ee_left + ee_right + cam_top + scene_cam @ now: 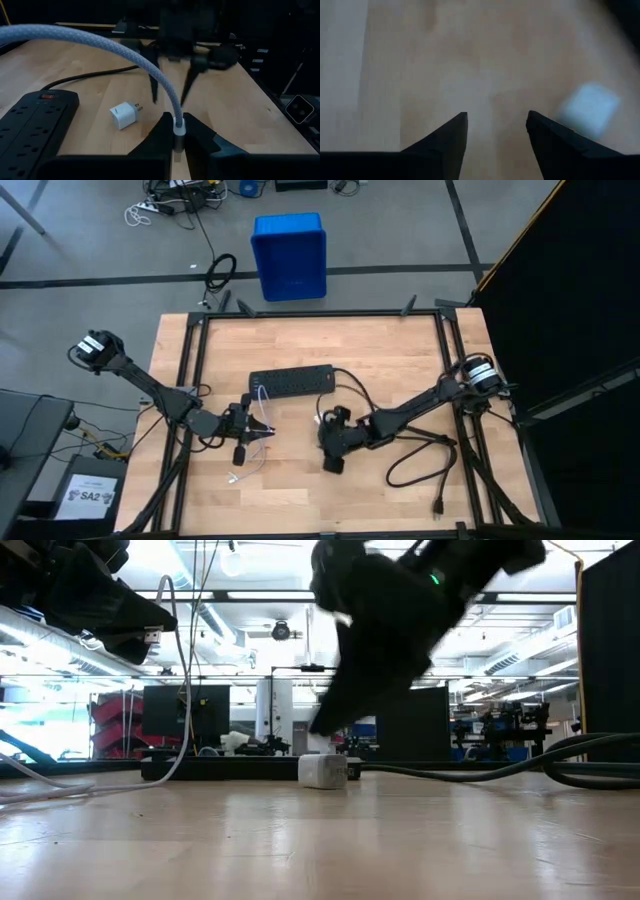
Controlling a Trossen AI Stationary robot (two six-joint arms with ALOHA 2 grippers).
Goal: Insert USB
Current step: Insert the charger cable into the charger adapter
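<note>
Pale wooden worktop (400, 350) in a workshop, grey floor and a blue bin (289, 255) beyond its far edge.

Left pincer (178, 142): clamped on the plug end of the USB (100, 42), the whitish-grey braided cable arching away from the fingers toward the upper left of that frame. In the overhead view this pincer (262, 430) sits left of centre, with the cable's loose tail trailing to the lower left of it on the wood.

Right pincer (497, 125): fingers apart, nothing between them, pointed down at bare wood; the white cube adapter (589, 107) lies just off to the right of its fingertips in that frame. Overhead, this pincer (330, 442) is near the middle of the worktop.

Outward: the adapter (123, 114) lies on its side, prongs showing, between the two arms (free, touched by neither). Black power strip (292, 383) behind, thick black cord (420, 465) looping at lower right.

Step in hand, as I judge it: plug secured, adapter not yet picked up. Next move likely calls for the right pincer to shift over the cube, close on it and steady it so its port faces the plug.

Hard to make out: the adapter's port is not visible in any view; the plug's tip is hidden inside the left fingers; the level view is partly blocked by dark arm silhouettes.
</note>
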